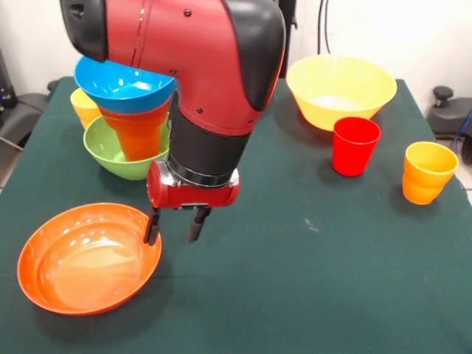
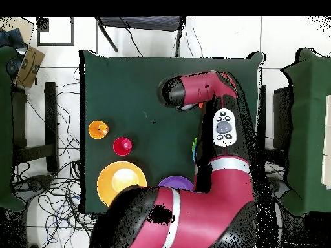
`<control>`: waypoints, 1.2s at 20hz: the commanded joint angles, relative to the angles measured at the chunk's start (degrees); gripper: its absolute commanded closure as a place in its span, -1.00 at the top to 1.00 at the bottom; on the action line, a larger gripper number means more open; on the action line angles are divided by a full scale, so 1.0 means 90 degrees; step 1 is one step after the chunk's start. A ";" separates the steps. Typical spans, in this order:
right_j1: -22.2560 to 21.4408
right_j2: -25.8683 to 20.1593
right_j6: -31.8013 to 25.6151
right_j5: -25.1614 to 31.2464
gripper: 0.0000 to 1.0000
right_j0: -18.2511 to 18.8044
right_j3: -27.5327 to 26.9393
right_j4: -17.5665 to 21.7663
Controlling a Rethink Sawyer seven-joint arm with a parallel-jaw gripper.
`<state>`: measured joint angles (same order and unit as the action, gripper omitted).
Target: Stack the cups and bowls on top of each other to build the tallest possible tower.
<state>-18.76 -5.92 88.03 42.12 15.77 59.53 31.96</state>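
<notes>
My gripper [image 1: 175,225] hangs open at the right rim of the wide shallow orange bowl [image 1: 85,258]. One finger [image 1: 153,226] is at the rim and the other finger is outside the bowl. Behind it stands the tower: a green bowl [image 1: 110,155], an orange cup [image 1: 136,133] in it and a blue bowl [image 1: 122,85] on top. A yellow cup [image 1: 82,105] stands behind the tower. The big yellow bowl [image 1: 339,88], the red cup [image 1: 355,145] and the yellow-orange cup [image 1: 428,172] stand at the right. In the overhead view the arm hides the gripper.
The overhead view shows the yellow-orange cup [image 2: 97,129], the red cup [image 2: 122,146], the yellow bowl [image 2: 120,182] and a purple bowl [image 2: 174,183] near the robot's base. The arm [image 1: 206,88] stands close beside the tower. Chairs and cables surround the green table [image 1: 310,280].
</notes>
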 commanded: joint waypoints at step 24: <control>0.0381 0.0136 0.0405 -0.1026 1.00 -0.0010 0.0741 -0.0471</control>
<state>-17.41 2.35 88.72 34.30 14.35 59.96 30.20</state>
